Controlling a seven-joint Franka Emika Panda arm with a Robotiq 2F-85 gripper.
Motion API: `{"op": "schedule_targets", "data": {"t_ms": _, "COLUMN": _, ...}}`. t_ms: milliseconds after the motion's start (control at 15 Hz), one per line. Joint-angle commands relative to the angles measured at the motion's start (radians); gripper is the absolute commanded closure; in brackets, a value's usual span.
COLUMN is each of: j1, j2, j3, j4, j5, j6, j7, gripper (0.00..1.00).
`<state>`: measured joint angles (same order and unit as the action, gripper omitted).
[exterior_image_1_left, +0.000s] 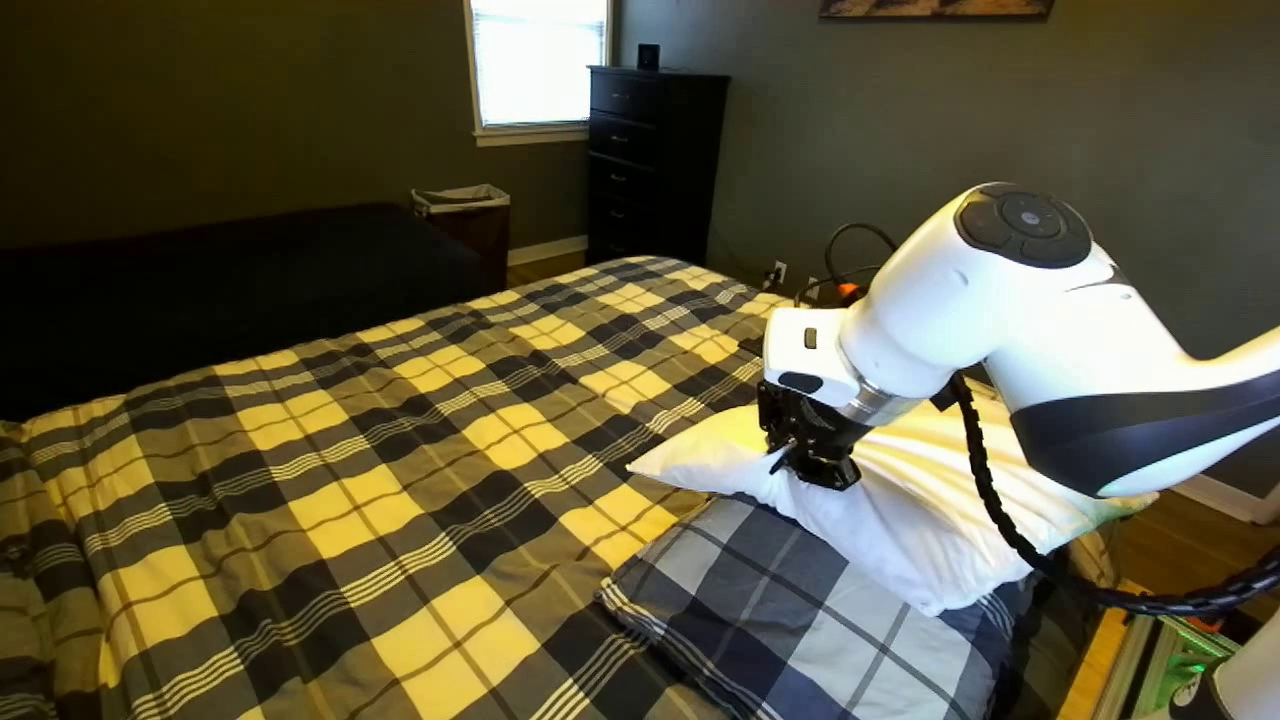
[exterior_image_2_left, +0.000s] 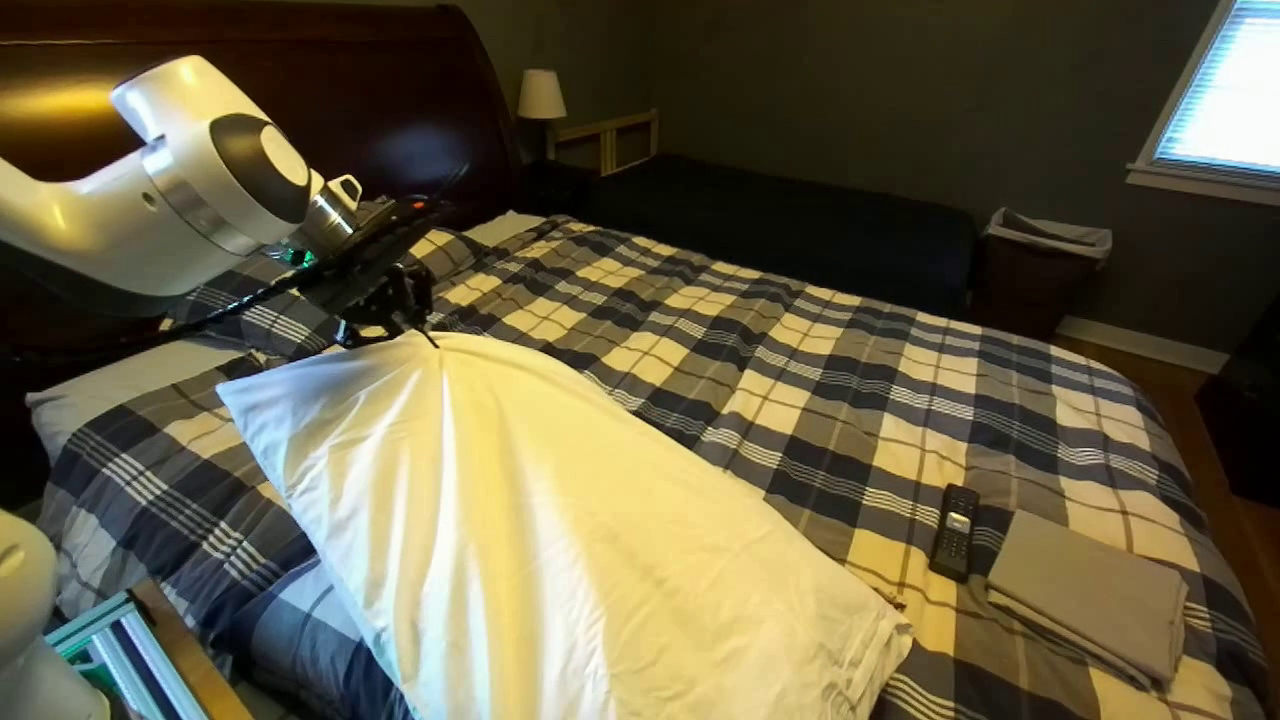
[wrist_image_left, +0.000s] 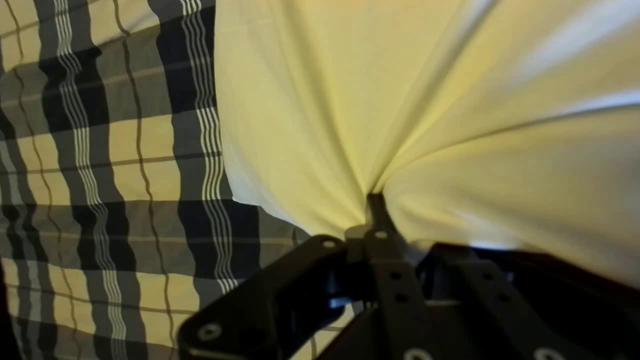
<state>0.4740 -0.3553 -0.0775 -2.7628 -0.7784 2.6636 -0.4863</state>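
My gripper (wrist_image_left: 382, 220) is shut on the edge of a white pillow (wrist_image_left: 400, 100). Folds in the fabric run out from the fingers in the wrist view, and part of the fingers is hidden by the cloth. In both exterior views the gripper (exterior_image_1_left: 815, 460) (exterior_image_2_left: 395, 320) is at the edge of the white pillow (exterior_image_1_left: 930, 530) (exterior_image_2_left: 560, 540), which is raised and creased there. The pillow lies tilted, partly over a plaid pillow (exterior_image_1_left: 780, 600) and the plaid comforter (exterior_image_1_left: 380, 460). In an exterior view, its far end rests low on the bed.
A black phone handset (exterior_image_2_left: 955, 530) and a folded grey cloth (exterior_image_2_left: 1090, 590) lie on the bed. A dark headboard (exterior_image_2_left: 270, 120) stands behind the arm. A hamper (exterior_image_1_left: 470, 215), a black dresser (exterior_image_1_left: 655, 165) and a lamp (exterior_image_2_left: 541, 95) stand farther off. A cable (exterior_image_1_left: 985, 480) hangs along the arm.
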Motion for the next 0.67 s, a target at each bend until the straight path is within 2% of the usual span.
{"op": "schedule_targets", "data": {"t_ms": 0, "j1": 0.154, "j2": -0.023, "j3": -0.144, "j4": 0.0, "j5": 0.102, "j6": -0.013, "j7": -0.262, "gripper": 0.97}}
{"op": "schedule_targets", "data": {"t_ms": 200, "j1": 0.284, "j2": -0.057, "j3": -0.292, "j4": 0.001, "j5": 0.177, "j6": -0.044, "j7": -0.467, "gripper": 0.97}}
{"op": "schedule_targets", "data": {"t_ms": 267, "j1": 0.305, "j2": -0.08, "j3": -0.314, "j4": 0.002, "j5": 0.207, "j6": -0.09, "j7": -0.497, "gripper": 0.97}}
{"op": "schedule_targets", "data": {"t_ms": 400, "j1": 0.347, "j2": -0.122, "j3": -0.335, "j4": 0.008, "j5": 0.261, "j6": -0.228, "j7": -0.506, "gripper": 0.97}}
{"op": "schedule_targets", "data": {"t_ms": 600, "j1": 0.38, "j2": -0.193, "j3": -0.33, "j4": 0.017, "j5": 0.299, "j6": -0.431, "j7": -0.494, "gripper": 0.97}}
